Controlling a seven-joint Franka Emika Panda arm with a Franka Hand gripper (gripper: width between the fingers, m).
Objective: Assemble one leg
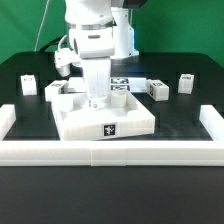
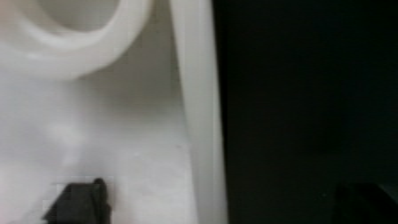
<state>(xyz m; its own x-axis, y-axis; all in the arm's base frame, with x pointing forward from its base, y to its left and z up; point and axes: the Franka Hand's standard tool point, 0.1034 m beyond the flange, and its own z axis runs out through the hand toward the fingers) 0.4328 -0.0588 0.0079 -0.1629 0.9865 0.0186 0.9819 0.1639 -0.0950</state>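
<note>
Gripper (image 1: 95,101) is hanging straight down over the big white slab (image 1: 80,124) in the exterior view, very close above its far part. From this side I cannot tell how the fingers are standing. The nearest leg (image 1: 58,92) is sitting on the black table (image 1: 25,68) toward the exterior view's left of the hand, just beside the slab and apart from the hand. A second leg (image 1: 157,90) is lying further off on the hand's other side. Both are looking blocky, so I cannot tell their long axis.

In the wrist view the gripper (image 2: 224,205) is showing its fingers (image 2: 75,203) spread wide, and they are pinching nothing. Under the hand the slab (image 2: 89,130) is showing a round hole (image 2: 63,28), and past its straight edge the dark table (image 2: 302,110) is lying. No leg is appearing here, and I judge the hand, straddling the slab's edge, is to shift the slab next.
</note>
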